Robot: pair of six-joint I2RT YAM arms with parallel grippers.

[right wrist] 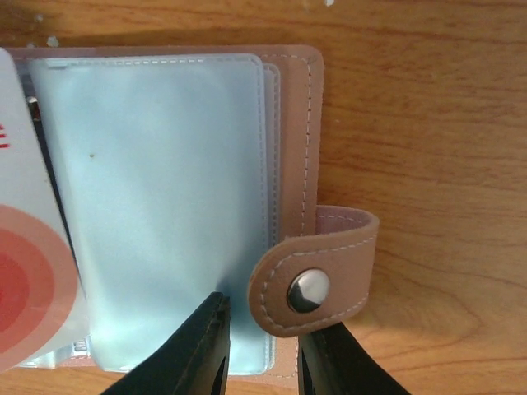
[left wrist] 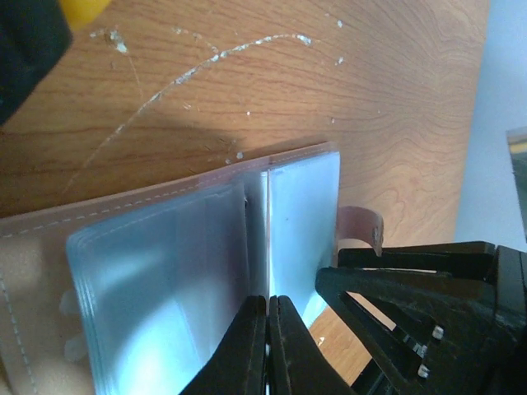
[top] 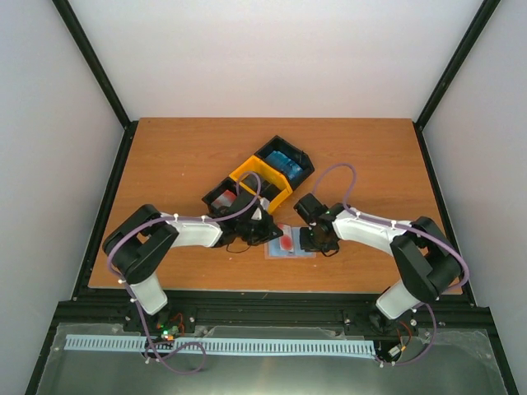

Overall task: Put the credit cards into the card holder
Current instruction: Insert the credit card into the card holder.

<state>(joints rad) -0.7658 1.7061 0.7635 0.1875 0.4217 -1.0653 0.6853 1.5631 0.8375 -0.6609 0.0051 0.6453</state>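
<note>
Brown table (top: 165, 164) — card holder (right wrist: 292, 99) lies open. Left gripper (left wrist: 268, 303) is shut at its pockets (left wrist: 173, 271), right gripper (right wrist: 263, 333) is narrow. Next: slide the red card (right wrist: 25, 280) in — gently.

Overhead view: bright, even light from above; the white walls almost wash out, and the arms throw only soft, short shadows on the table (top: 173, 164).
Left wrist view: pale bluish glare spreads across the card holder (left wrist: 165, 271) pockets; a dim shadow lies on the wood above it; the left gripper (left wrist: 267, 309) is a dark, soft-edged silhouette.
Right wrist view: stitching crisp; small highlight on the snap stud (right wrist: 308, 291); right gripper (right wrist: 262, 333) blurred at the bottom edge.
</note>
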